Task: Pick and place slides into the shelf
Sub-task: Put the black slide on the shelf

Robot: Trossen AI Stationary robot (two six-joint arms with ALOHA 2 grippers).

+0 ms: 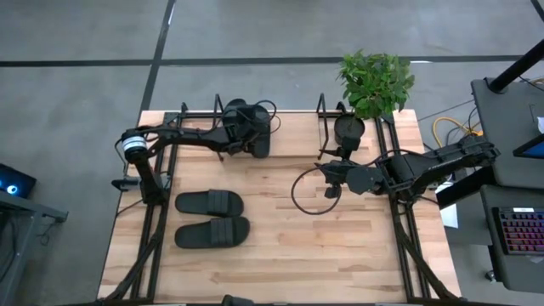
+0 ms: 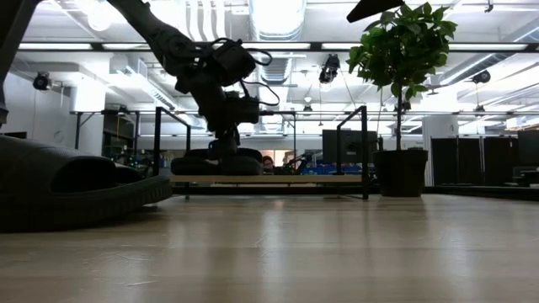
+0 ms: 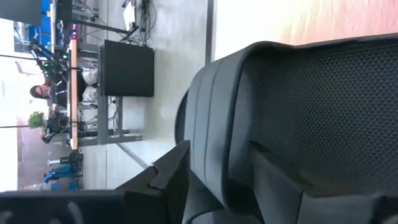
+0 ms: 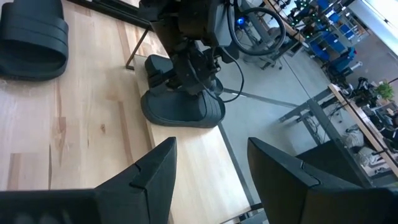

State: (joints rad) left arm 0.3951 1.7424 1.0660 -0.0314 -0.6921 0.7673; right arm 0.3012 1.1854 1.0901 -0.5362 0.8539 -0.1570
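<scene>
- Left gripper (image 1: 255,136) is at the shelf (image 2: 278,178) on the table's far edge, fingers closing around the strap of a slide (image 4: 180,107) resting on the shelf board.
- Two more slides (image 1: 210,203) lie flat on the table (image 1: 340,246), side by side, near the left arm's base.
- Right gripper (image 1: 327,174) hovers mid-table, fingers partly open, holding nothing.

Potted plant (image 1: 375,81) at table's (image 1: 280,255) far right corner; keyboard (image 1: 520,231) on side desk; seated person (image 3: 43,92) beyond, prob.
</scene>
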